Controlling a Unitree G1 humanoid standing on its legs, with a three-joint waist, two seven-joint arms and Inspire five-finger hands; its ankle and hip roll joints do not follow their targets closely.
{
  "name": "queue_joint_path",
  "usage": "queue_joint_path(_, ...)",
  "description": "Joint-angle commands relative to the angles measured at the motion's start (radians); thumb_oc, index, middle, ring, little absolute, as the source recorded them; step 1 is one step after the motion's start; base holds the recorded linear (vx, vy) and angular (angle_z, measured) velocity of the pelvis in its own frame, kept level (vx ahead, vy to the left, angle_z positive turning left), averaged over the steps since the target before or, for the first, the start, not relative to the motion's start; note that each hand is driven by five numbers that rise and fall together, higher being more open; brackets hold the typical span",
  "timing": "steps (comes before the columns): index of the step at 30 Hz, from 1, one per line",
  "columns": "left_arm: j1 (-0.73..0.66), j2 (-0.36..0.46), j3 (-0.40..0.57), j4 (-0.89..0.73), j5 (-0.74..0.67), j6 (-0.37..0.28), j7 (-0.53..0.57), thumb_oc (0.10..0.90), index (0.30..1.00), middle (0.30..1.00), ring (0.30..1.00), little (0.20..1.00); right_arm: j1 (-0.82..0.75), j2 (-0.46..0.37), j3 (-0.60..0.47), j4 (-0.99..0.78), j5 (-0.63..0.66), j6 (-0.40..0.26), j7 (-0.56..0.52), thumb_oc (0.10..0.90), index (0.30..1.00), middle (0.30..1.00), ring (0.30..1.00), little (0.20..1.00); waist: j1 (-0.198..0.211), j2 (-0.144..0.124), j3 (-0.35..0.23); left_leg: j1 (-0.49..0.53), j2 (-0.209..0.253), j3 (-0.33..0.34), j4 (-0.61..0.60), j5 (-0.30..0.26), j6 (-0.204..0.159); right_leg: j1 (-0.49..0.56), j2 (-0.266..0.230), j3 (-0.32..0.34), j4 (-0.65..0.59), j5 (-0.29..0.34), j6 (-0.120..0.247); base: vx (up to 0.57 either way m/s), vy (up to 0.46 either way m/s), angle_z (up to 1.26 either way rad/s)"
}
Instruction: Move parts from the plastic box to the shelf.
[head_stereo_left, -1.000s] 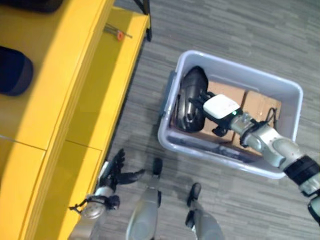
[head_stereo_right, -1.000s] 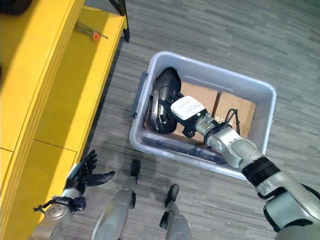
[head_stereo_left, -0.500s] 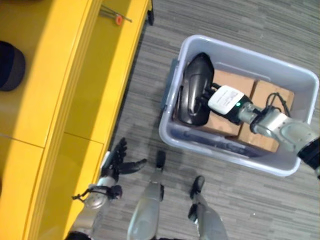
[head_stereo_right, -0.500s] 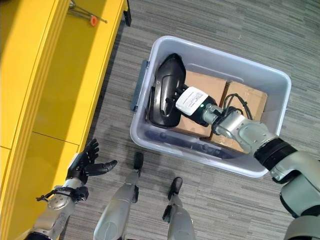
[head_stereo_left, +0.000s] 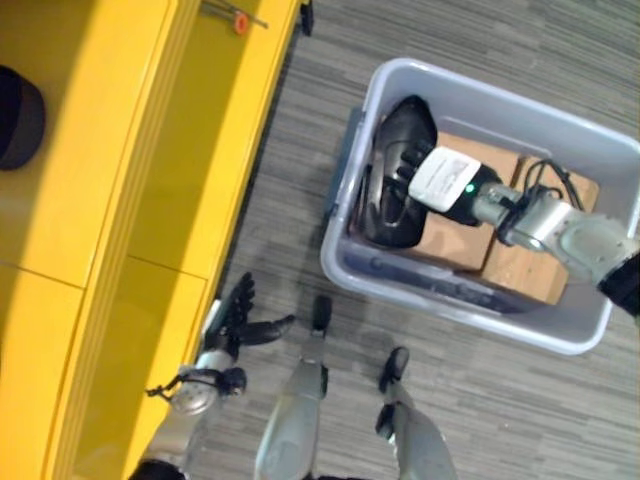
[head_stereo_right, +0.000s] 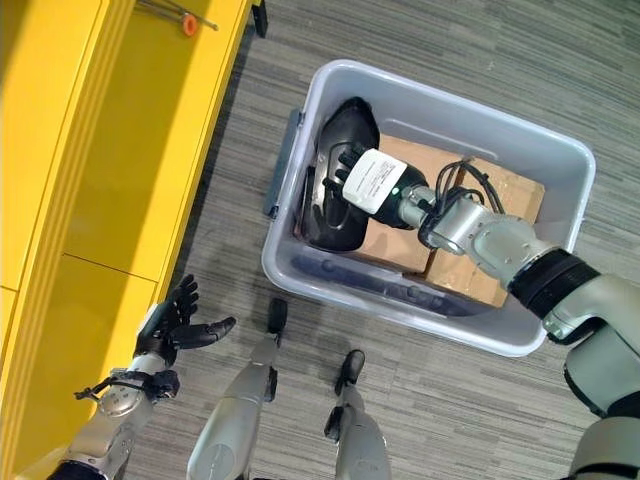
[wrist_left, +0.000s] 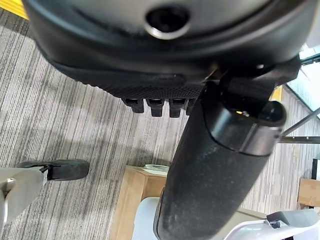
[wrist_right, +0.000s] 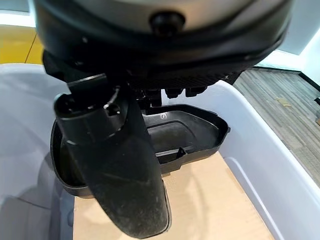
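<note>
The yellow shelf (head_stereo_left: 150, 170) occupies the left side of the scene, with a dark rounded object (head_stereo_left: 18, 115) lying on an upper level and a thin orange-tipped tool (head_stereo_right: 178, 18) on a lower one. The left hand (head_stereo_right: 170, 328) hangs beside the shelf, fingers spread and holding nothing. To the right, the grey plastic box (head_stereo_right: 300, 130) sits on the floor. Inside it, a black moulded part (head_stereo_right: 335, 190) lies against the box's left wall, on top of the left one of two cardboard boxes (head_stereo_right: 480, 250). The right hand (head_stereo_right: 365, 180) reaches onto the part; whether its fingers grip it cannot be told
</note>
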Motion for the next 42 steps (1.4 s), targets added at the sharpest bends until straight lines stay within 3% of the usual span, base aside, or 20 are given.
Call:
queue_joint_path(1,-0.009,0.036,-0.018,-0.057,-0.020,-0.082,0.009,0.900,1.000,1.000,1.000,1.000,-0.171,-0.092,0.062,0.015,0.003,0.024,-0.052,0.900,1.000,1.000,1.000,1.000,0.008,0.000,-0.039,0.009,0.083,-0.037,0.071,-0.079,-0.062,-0.141,-0.066,0.005,0.213,-0.031,-0.013,0.01,-0.038,0.02)
queue_joint_path(10,-0.016,0.038,-0.019,-0.071,-0.028,-0.091,0.022,0.900,1.000,1.000,1.000,1.000,-0.163,-0.110,0.056,0.065,0.013,0.039,-0.064,0.900,1.000,1.000,1.000,1.000,0.013,0.023,-0.007,-0.066,0.061,-0.053,0.150,-0.111,-0.061,-0.209,-0.068,0.012,0.296,-0.070,-0.028,0.00,-0.019,0.06)
queue_joint_path(16,-0.008,0.044,-0.003,-0.092,-0.034,-0.102,0.037,0.900,1.000,1.000,1.000,1.000,-0.155,-0.114,0.062,0.171,0.004,0.058,-0.079,0.900,1.000,1.000,1.000,1.000,0.011,0.048,0.003,-0.191,0.032,-0.064,0.262,-0.151,-0.063,-0.344,-0.079,0.034,0.440,-0.116,-0.042,-0.02,-0.017,0.14)
queue_joint_path(24,-0.009,0.032,-0.006,-0.100,-0.044,-0.121,0.054,0.900,1.000,1.000,1.000,1.000,-0.098,-0.032,0.041,0.380,-0.002,0.088,-0.089,0.900,1.000,1.000,1.000,1.000,0.022,0.071,0.003,-0.322,0.022,-0.066,0.328,-0.160,-0.059,-0.493,-0.086,0.042,0.534,-0.136,-0.050,0.00,-0.013,0.03)
queue_joint_path(25,-0.014,0.030,-0.009,-0.094,-0.046,-0.122,0.056,0.900,1.000,1.000,1.000,1.000,-0.083,-0.013,0.045,0.407,-0.010,0.090,-0.084,0.629,0.621,0.621,0.621,0.621,0.023,0.069,0.003,-0.304,0.022,-0.071,0.321,-0.182,-0.065,-0.483,-0.084,0.050,0.535,-0.157,-0.042,0.05,-0.043,0.03)
queue_joint_path(26,-0.015,0.028,-0.008,-0.091,-0.047,-0.122,0.059,0.900,1.000,1.000,1.000,1.000,-0.075,-0.006,0.041,0.409,-0.009,0.090,-0.083,0.537,0.492,0.492,0.492,0.492,0.022,0.069,0.003,-0.305,0.022,-0.072,0.318,-0.180,-0.064,-0.484,-0.085,0.049,0.533,-0.156,-0.042,0.06,-0.029,0.03)
queue_joint_path(27,-0.019,0.027,-0.008,-0.089,-0.047,-0.122,0.061,0.900,1.000,1.000,1.000,1.000,-0.067,-0.001,0.040,0.411,-0.014,0.090,-0.081,0.400,0.300,0.300,0.300,0.300,0.022,0.069,0.003,-0.304,0.021,-0.074,0.315,-0.179,-0.064,-0.486,-0.084,0.048,0.536,-0.156,-0.042,-0.01,-0.002,0.03)
queue_joint_path(42,-0.074,0.020,-0.040,-0.060,-0.026,-0.114,0.059,0.900,1.000,1.000,1.000,1.000,0.053,0.059,-0.038,0.407,-0.022,0.096,-0.088,0.400,0.300,0.300,0.300,0.300,0.025,0.068,0.003,-0.218,0.024,-0.080,0.246,-0.134,-0.055,-0.403,-0.081,0.020,0.473,-0.122,-0.045,-0.02,0.003,0.00)
